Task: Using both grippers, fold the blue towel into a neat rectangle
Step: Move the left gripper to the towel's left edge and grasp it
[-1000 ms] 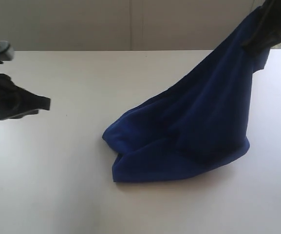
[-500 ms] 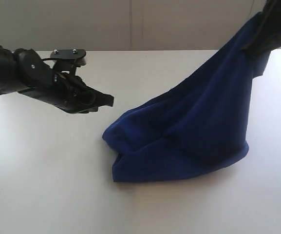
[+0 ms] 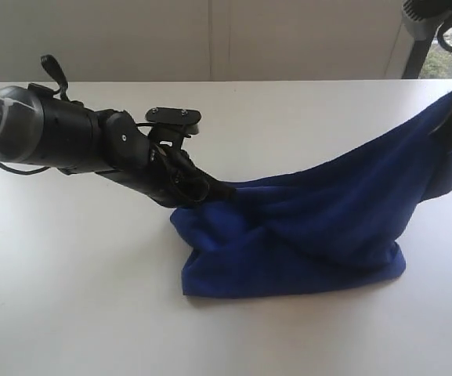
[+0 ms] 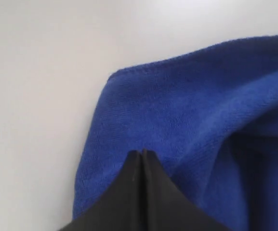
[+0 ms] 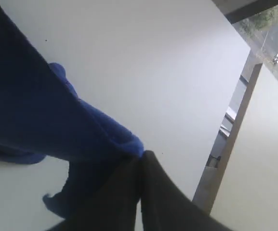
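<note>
Towel (image 3: 304, 227) runs left to right, rising to right gripper (image 5: 141, 159), jaws clamped on it; left gripper (image 4: 142, 155) jaws together.

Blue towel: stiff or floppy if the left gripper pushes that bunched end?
Probably floppy: the blue towel sags in a curve from the right gripper, which pinches one end, down to a folded heap. A push from the shut left gripper would likely crumple it rather than slide it whole. Its plush nap may drag on the table.
</note>
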